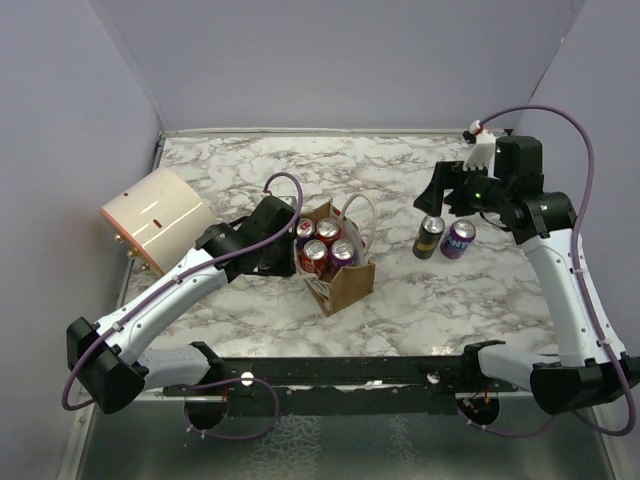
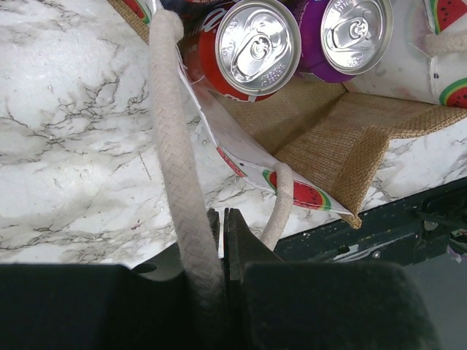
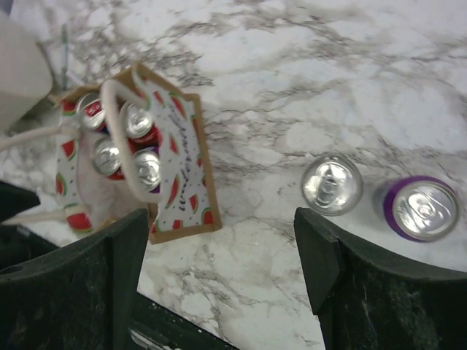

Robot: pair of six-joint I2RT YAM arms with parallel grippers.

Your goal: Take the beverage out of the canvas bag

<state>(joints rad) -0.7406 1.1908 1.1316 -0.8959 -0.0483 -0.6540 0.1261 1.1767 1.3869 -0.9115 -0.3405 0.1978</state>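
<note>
The brown canvas bag (image 1: 340,280) stands open at the table's middle with several red and purple cans (image 1: 322,251) upright inside. My left gripper (image 1: 291,236) is at the bag's left rim. In the left wrist view it (image 2: 221,219) is shut on the white rope handle (image 2: 175,131), above a red can (image 2: 255,47) and a purple can (image 2: 354,33). My right gripper (image 1: 440,196) is open and empty, hovering right of the bag, with bare marble between its fingers (image 3: 222,240). The bag also shows in the right wrist view (image 3: 186,168).
A dark can (image 1: 429,237) and a purple can (image 1: 458,240) stand on the marble right of the bag, under my right gripper; both show in the right wrist view (image 3: 332,184) (image 3: 423,209). A cream cylinder (image 1: 155,218) lies at the far left. Walls enclose the table.
</note>
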